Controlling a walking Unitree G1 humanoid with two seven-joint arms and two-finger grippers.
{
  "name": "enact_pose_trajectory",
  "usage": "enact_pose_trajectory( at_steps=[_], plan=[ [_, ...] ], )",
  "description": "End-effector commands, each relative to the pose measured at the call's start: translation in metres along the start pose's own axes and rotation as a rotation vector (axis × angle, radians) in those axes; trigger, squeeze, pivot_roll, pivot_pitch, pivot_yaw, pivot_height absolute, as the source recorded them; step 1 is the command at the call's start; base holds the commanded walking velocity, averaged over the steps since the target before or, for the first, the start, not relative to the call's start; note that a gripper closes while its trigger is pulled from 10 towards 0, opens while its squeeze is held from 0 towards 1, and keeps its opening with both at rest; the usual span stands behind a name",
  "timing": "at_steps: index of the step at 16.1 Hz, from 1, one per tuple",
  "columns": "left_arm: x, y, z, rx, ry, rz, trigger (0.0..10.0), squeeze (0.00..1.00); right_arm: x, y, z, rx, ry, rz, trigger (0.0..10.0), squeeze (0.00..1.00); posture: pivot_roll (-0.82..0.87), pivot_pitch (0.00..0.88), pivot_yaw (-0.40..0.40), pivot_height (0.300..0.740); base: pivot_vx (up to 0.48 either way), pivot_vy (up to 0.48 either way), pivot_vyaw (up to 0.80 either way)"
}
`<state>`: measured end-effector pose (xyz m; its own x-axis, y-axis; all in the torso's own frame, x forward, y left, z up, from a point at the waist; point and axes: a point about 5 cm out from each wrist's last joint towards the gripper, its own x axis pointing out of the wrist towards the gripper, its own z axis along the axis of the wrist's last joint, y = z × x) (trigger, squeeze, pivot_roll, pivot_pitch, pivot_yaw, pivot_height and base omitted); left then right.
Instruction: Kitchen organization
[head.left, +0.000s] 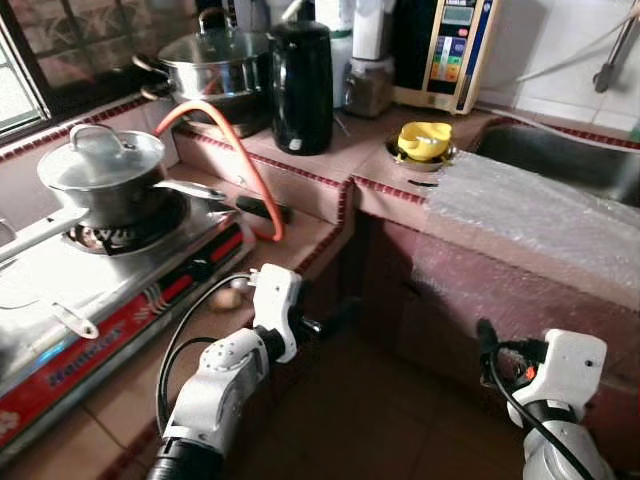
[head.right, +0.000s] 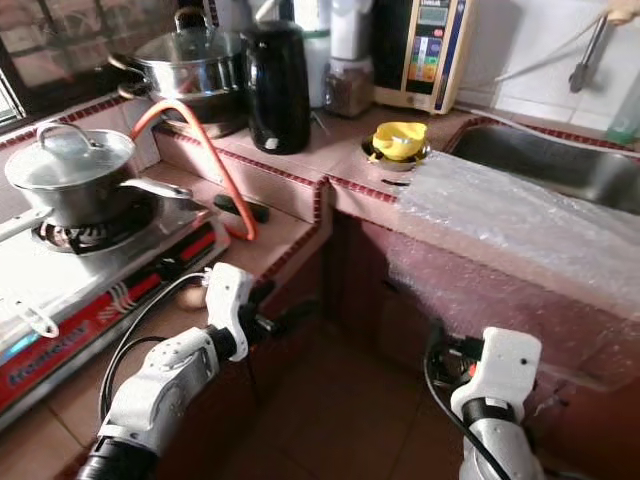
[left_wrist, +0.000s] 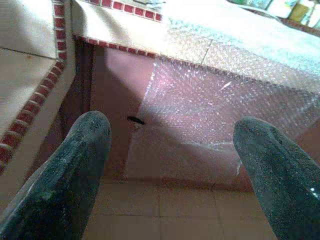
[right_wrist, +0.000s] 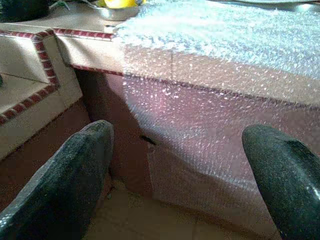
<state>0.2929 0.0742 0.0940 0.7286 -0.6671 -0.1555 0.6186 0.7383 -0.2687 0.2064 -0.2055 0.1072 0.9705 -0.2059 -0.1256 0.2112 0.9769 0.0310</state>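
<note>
A tiled kitchen counter (head.left: 330, 150) bends around a corner, seen from above by a robot standing in the angle. On the robot's left, a gas stove (head.left: 110, 290) carries a steel pot with a glass lid (head.left: 105, 175), and an orange gas hose (head.left: 245, 150) arcs from behind it down to the lower counter. Farther back sits a larger lidded steel pot (head.left: 215, 65), with a tall black kettle (head.left: 302, 85) just beside it and a microwave with a small display (head.left: 445, 50) behind. Near the counter corner, a yellow object rests in a small metal bowl (head.left: 425, 142). To the right, a steel sink (head.left: 570, 160) is set into the counter, and a sheet of bubble wrap (head.left: 530, 215) lies over the counter edge in front of it and hangs down the red cabinet front (head.left: 400, 300). The left gripper (left_wrist: 170, 165) is held low in front of the stove counter, its two black fingers (left_wrist: 65, 180) spread wide apart and holding nothing, facing the draped cabinet. The right gripper (right_wrist: 185, 170) is low on the right, also spread wide and empty, facing the same bubble-wrapped front. A brown tiled floor (head.left: 350, 420) lies below.
</note>
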Motion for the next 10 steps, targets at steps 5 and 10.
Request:
enact_pose_trajectory(
  at_steps=[5,10],
  plan=[
    [0.0054,-0.0062,0.0016,0.011,0.005,-0.024,10.0,0.0,0.0,-0.0044,0.0021,-0.004,-0.007,-0.016,10.0,0.0,-0.07,0.0,0.049,0.74,0.0,-0.48,0.0],
    [0.0064,-0.0061,0.0008,0.02,0.007,-0.021,10.0,0.0,0.0007,-0.0049,0.0064,0.0,-0.02,-0.021,10.0,0.0,-0.07,0.0,0.05,0.74,0.0,-0.439,0.0]
  ],
)
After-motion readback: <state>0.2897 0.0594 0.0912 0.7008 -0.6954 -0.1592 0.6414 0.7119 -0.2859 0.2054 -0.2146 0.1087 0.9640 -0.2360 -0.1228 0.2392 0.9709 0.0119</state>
